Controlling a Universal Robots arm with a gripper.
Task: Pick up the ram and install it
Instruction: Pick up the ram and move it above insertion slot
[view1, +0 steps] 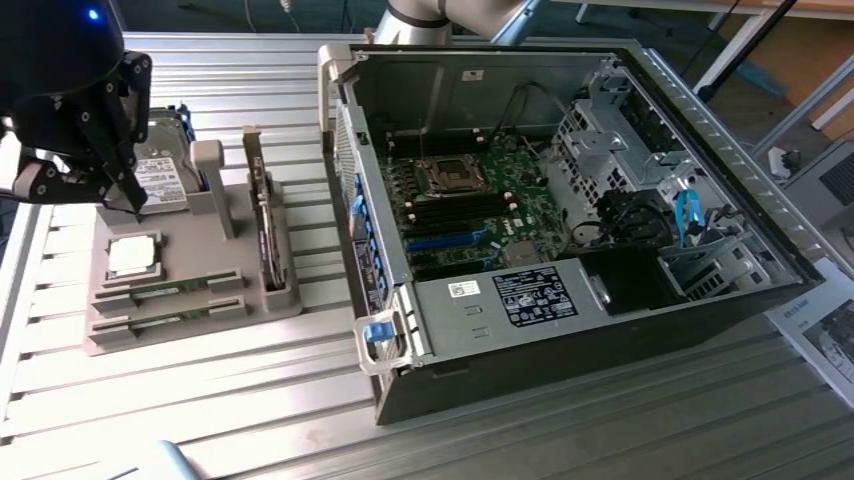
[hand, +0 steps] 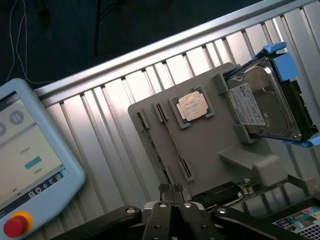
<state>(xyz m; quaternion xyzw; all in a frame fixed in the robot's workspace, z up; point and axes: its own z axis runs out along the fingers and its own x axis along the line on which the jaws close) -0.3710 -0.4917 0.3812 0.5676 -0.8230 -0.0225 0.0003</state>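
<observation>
Closest to the wrist camera, the black two-fingered gripper (hand: 171, 190) has its fingers pressed together on nothing. In the exterior view the gripper (view1: 135, 207) hangs at the far left, over the far-left part of a flat grey plastic holder (view1: 214, 255) that rests on the ribbed aluminium worktop (view1: 200, 400).

Two slim green ram sticks sit on edge in the holder's near slots. They run parallel, one behind the other: the far ram stick (view1: 171, 291) and the near ram stick (view1: 171, 318). Each has its long axis across the scene, from the exterior view's left to its right, with the right end slightly farther away. Both lie nearer than the gripper and well apart from it. One square silver processor chip (view1: 132, 255) lies between the gripper's tip and the far ram stick.

One silver hard drive with blue side rails (view1: 163, 180) leans at the holder's far end, just beside the gripper. One dark expansion card (view1: 271, 235) stands upright along the holder's right side. To the exterior view's right, one open black and silver computer case (view1: 561, 330) lies on its side, with its green motherboard (view1: 474, 205) exposed. The wrist view also takes in one pale blue teach pendant with a red button (hand: 30, 160) beside the holder.
</observation>
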